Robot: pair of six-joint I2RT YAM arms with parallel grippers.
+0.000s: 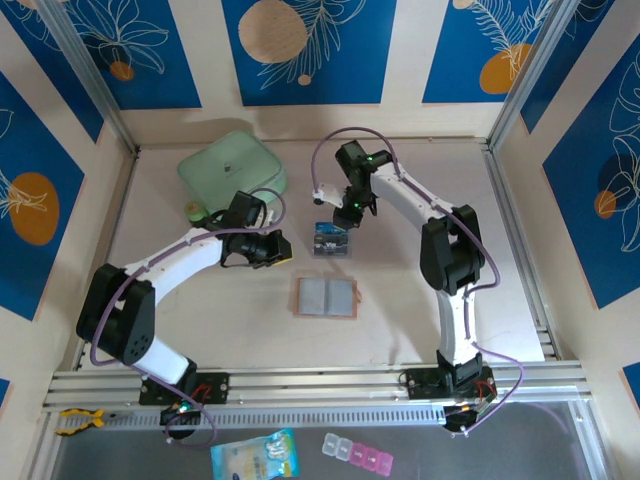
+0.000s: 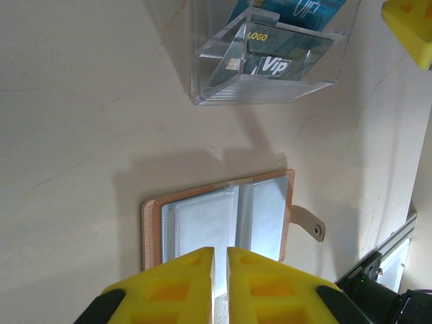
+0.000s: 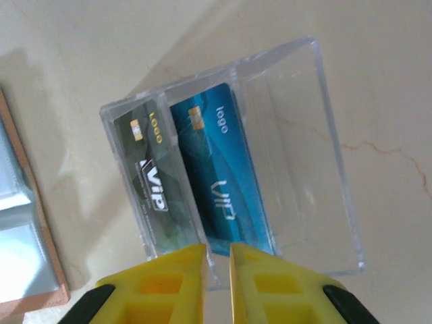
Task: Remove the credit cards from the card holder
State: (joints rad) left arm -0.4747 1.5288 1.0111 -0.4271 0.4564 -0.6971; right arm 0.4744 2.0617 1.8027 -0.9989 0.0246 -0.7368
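1. Card holder (image 1: 325, 297) lies opened flat near the middle of the bench (image 1: 400, 320), pale pockets facing up. Its long axis runs left to right and its fold runs near to far.
2. Snap tab (image 2: 307, 224) projects from one short edge of the holder, as seen from the left wrist.
3. Two credit cards, a dark card (image 3: 152, 182) and a blue card (image 3: 219, 175), sit side by side in a clear tray (image 3: 304, 169) just beyond the holder's far side. Their long axes are parallel, and the chip ends point away from the right end effector (image 3: 217, 283).
4. Legible print: "logo" beside the chip and "VIP" lower down, on each card.
5. Left end effector (image 2: 221, 283) hangs over the holder, fingers slightly parted, gripping nothing.
6. Right end effector hangs at the tray's edge, fingers slightly parted, released.
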